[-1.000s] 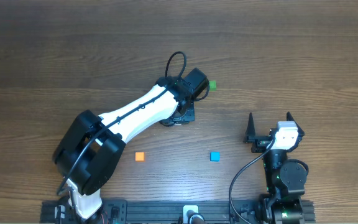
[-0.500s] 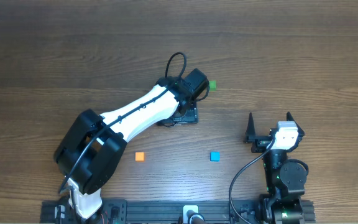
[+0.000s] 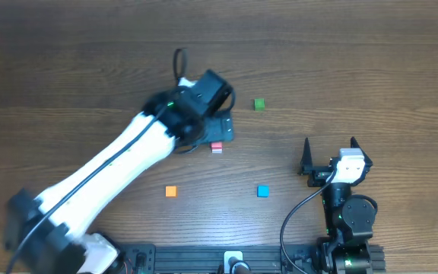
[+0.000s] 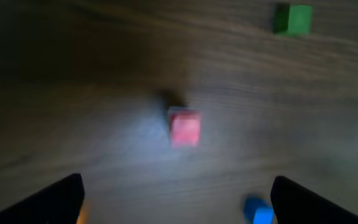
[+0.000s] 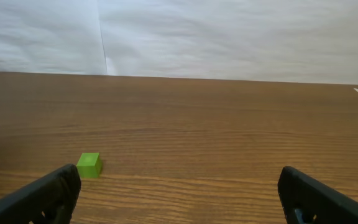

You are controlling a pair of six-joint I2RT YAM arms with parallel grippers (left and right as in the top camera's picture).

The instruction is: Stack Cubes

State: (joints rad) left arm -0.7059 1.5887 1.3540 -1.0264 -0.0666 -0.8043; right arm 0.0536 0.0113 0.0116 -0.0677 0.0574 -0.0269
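Wooden surface [image 3: 371, 61] is carrying five small cubes, the red one stacked on a white one. Left arm [image 3: 120, 164] is stretching diagonally toward mid-surface. Its left claw [image 4: 176, 186] is hanging spread wide over the red cube [image 4: 184, 127], gripping nothing. Right arm [image 3: 346, 209] is sitting folded near its base, with the right claw [image 3: 330, 144] gaping open and empty. Green cube [image 3: 259, 104] is lying beyond the red one. Orange cube [image 3: 171, 192] and blue cube [image 3: 262, 191] are lying nearer the bases, well apart.
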